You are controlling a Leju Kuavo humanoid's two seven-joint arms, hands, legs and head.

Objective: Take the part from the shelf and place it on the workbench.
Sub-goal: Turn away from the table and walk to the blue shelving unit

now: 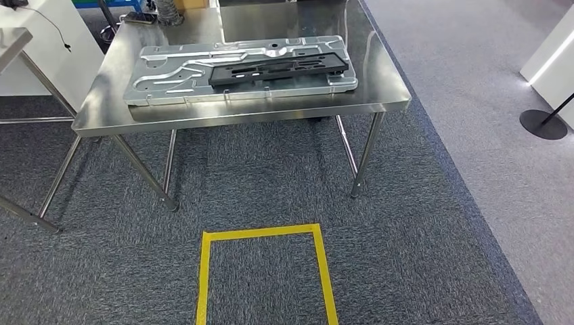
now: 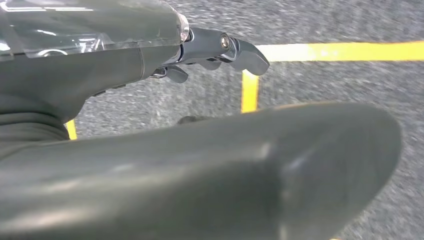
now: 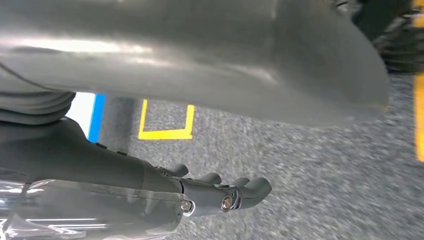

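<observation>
A long black plastic part (image 1: 277, 68) lies flat on a large silver stamped metal plate (image 1: 203, 78), which rests on the steel workbench (image 1: 382, 95) ahead of me. In the left wrist view my left hand (image 2: 215, 50) hangs over the grey carpet, fingers stretched out and apart from the thick thumb, with nothing in it. The right wrist view shows my right hand (image 3: 220, 195) hanging over the carpet in the same way, fingers straight and holding nothing.
A yellow tape rectangle (image 1: 264, 233) marks the carpet in front of the workbench. A white table (image 1: 40, 40) stands at the left, and a black round stand base (image 1: 543, 124) at the right. A phone (image 1: 140, 17) lies at the bench's far edge.
</observation>
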